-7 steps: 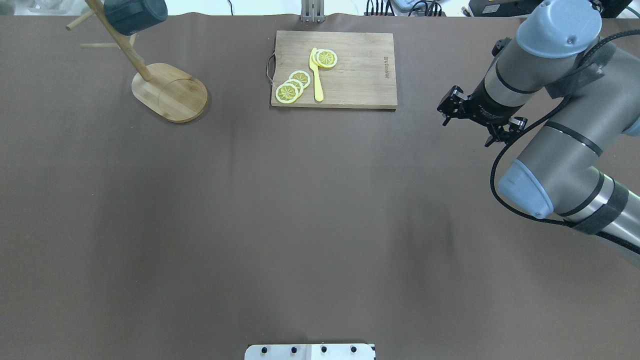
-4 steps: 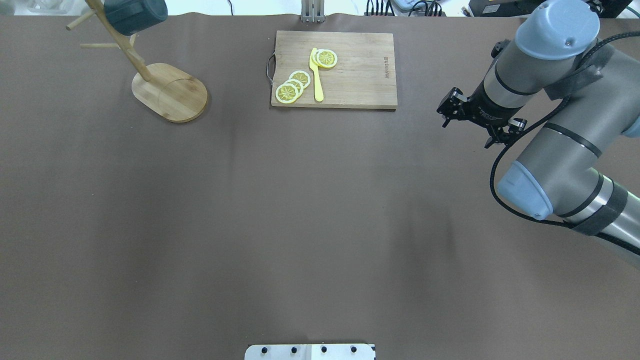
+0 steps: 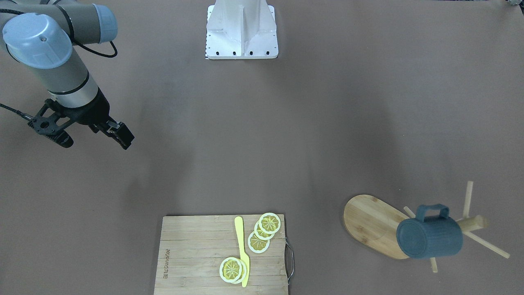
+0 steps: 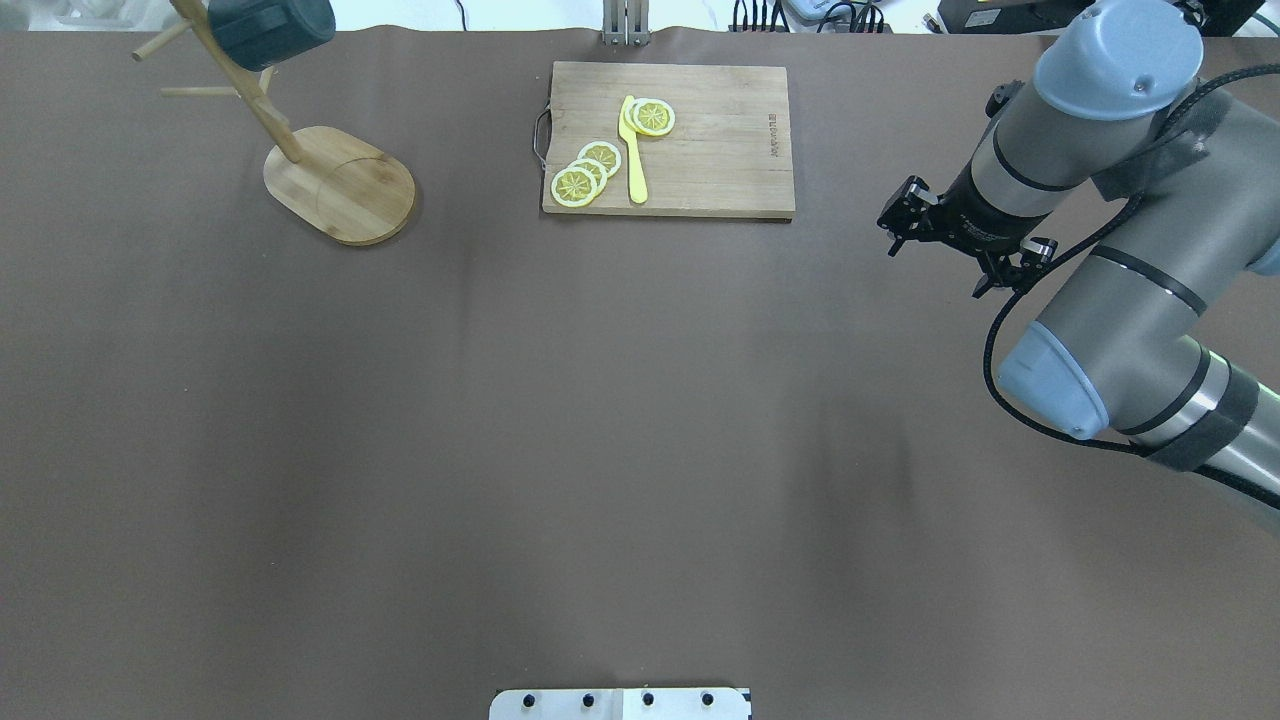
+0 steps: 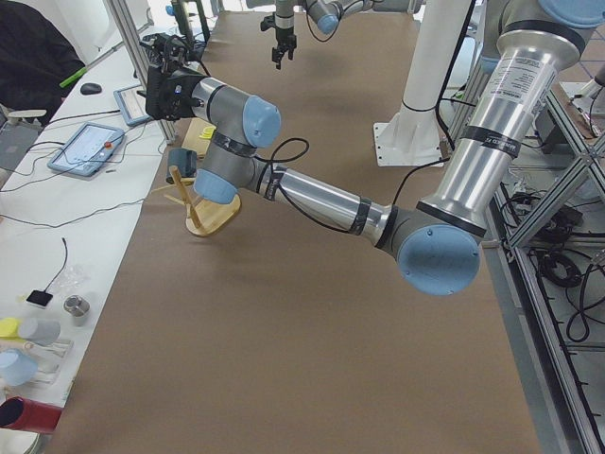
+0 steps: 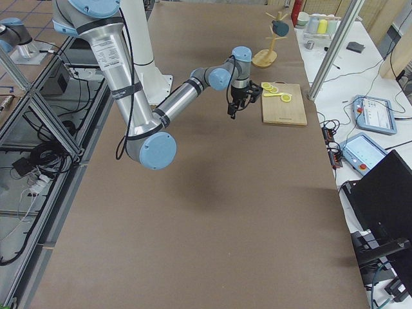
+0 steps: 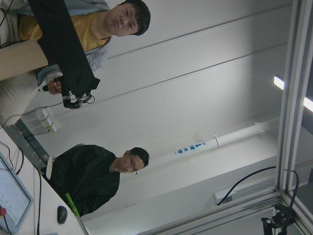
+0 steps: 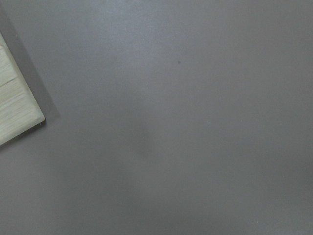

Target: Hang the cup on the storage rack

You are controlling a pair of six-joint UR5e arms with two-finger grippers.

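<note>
Right hand (image 3: 93,142) is spread wide with nothing between the fingers. It hangs over bare brown table (image 4: 600,450), off to one side of the rectangular bamboo cutting board (image 4: 710,150). Its wrist camera only catches one corner of that board at the frame edge, and the rest is just table. On the board are yellow lemon slices (image 4: 575,186) in two little overlapping bunches, with a yellow plastic knife (image 4: 634,160) between them.

Left hand (image 5: 163,83) only shows in the left side view, up in the air by the table edge near the rack. I honestly can't tell if it's spread or pressed together. Its own camera sees mostly people and ceiling.

The slate blue-grey ribbed cup (image 3: 430,237) is hanging on the light wooden mug-tree rack (image 3: 368,224), tipped on its side with its bottom pointing left in the front view. The inside is hidden, and I can't make out which peg goes through the handle. From overhead the top edge cuts the cup off. In the left side view the near arm covers part of the rack.
</note>
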